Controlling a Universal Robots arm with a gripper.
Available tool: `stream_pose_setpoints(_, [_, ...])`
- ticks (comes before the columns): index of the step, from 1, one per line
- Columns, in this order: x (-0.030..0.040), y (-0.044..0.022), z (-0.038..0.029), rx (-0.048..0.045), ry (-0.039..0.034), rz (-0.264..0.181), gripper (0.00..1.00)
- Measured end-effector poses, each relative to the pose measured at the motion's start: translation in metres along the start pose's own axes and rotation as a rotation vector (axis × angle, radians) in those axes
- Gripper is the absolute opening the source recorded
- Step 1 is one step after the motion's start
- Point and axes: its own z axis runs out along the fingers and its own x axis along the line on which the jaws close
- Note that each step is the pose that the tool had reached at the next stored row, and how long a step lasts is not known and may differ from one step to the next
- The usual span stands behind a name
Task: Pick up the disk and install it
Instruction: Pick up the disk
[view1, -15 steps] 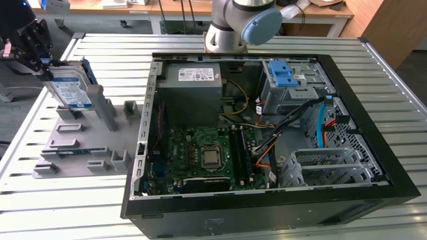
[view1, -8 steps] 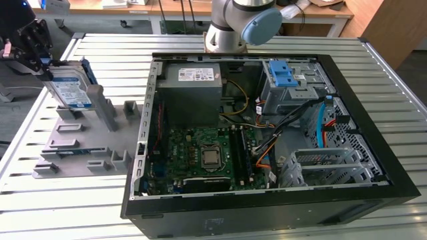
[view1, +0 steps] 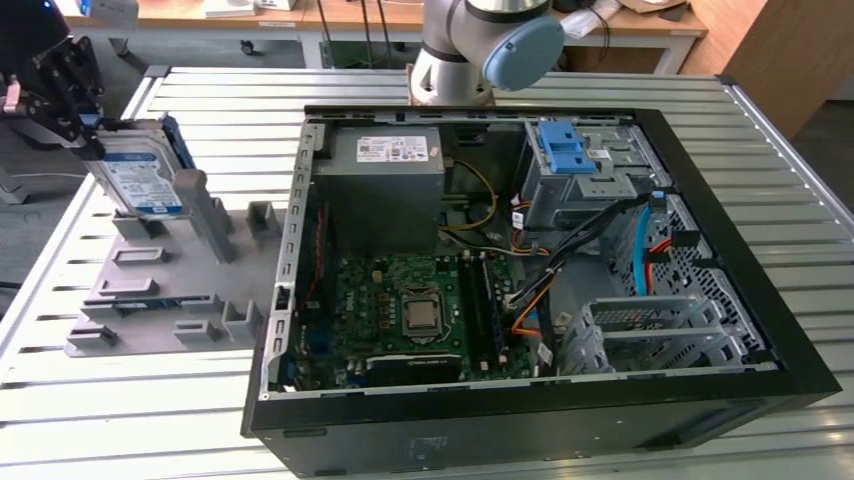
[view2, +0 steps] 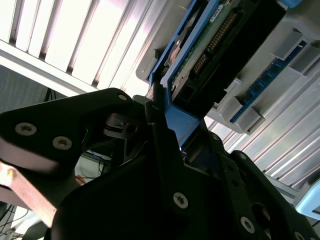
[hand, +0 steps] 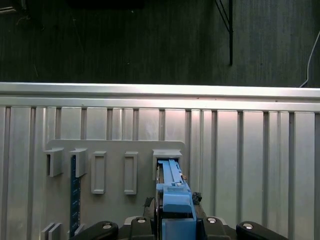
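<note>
Disk (view1: 142, 178): silver, white+blue label, blue bracket round it. End effector (view1: 78, 118): black. Bench (view1: 147, 420): silver-grey, ribbed in parallel slats. Holder block (view1: 167, 290): plain grey. PC case (view1: 534, 425): black. Motherboard (view1: 400, 300): green. Power supply (view1: 387, 165): grey w/ white sticker. Latch (view1: 567, 150): blue. Cables (view1: 650, 250): blue + orange.

The disk (view1: 139, 178), silver with a white-and-blue label and a blue bracket, stands on edge, leaning slightly, at eleven o'clock on the grey holder (view1: 158, 300).

Slatted metal table (view1: 107, 420), wooden desks (view1: 360, 14) behind — grey floor (view1: 187, 50)
</note>
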Motion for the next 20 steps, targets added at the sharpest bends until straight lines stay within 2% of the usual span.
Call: stream_pose_setpoints(20, [0.0000,0.0001,-0.0130,0.0004,-0.0002,0.000,0.36])
